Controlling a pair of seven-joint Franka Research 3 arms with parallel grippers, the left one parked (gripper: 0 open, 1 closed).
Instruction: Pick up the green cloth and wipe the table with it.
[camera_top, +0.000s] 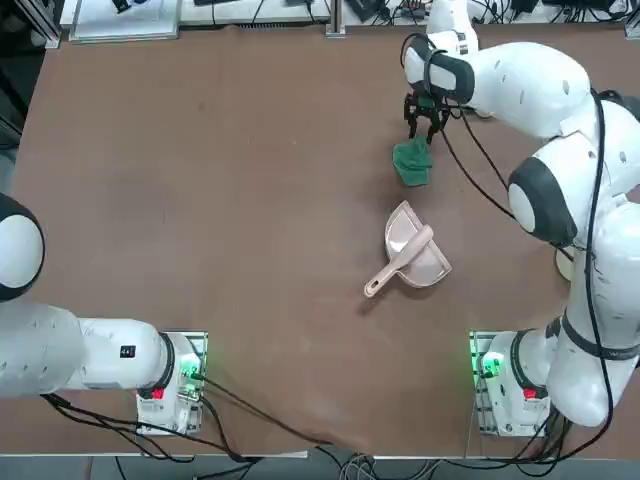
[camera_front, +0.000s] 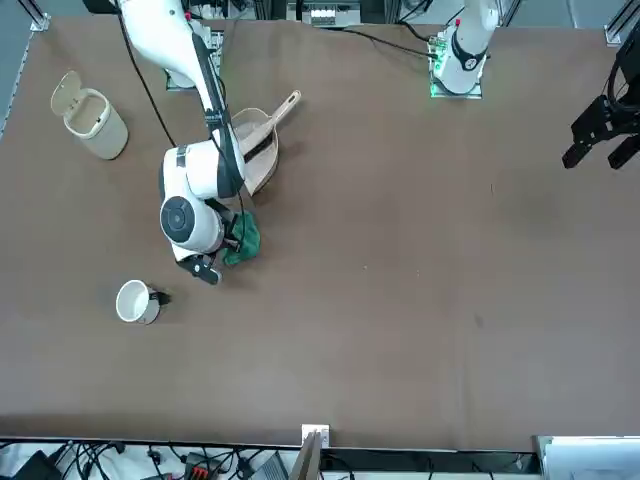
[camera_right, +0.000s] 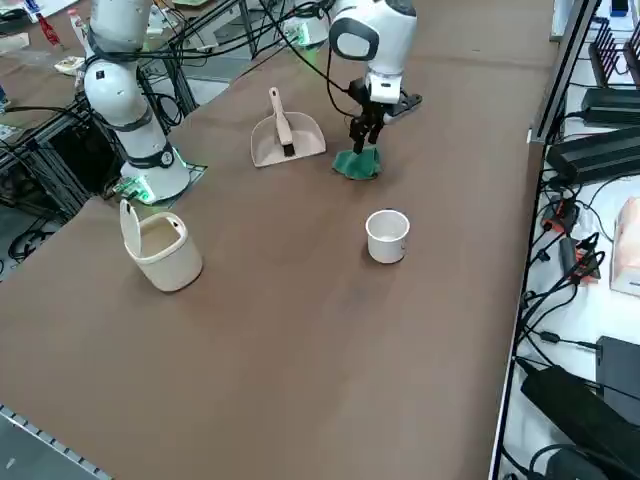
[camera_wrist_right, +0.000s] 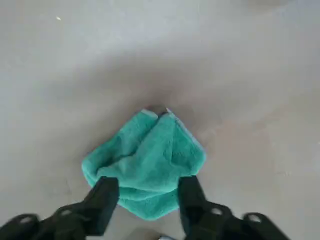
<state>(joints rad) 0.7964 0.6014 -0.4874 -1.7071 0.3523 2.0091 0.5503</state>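
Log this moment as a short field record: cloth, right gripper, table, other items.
cloth: the green cloth, bunched, lying on the table
right gripper: the right gripper is low over the cloth, fingers open, one on each side of its near edge; not closed on it
task stage: cloth not lifted, no wiping yet
other items: beige dustpan beside the cloth, apart from it; white mug; beige lidded bin

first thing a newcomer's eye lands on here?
Probably the green cloth, a bright bunched lump on the bare brown table, with the right gripper straddling its edge, fingers open on either side. Next, the beige dustpan lying just behind it toward the arm's base, and the white cup standing alone nearer the table's edge.
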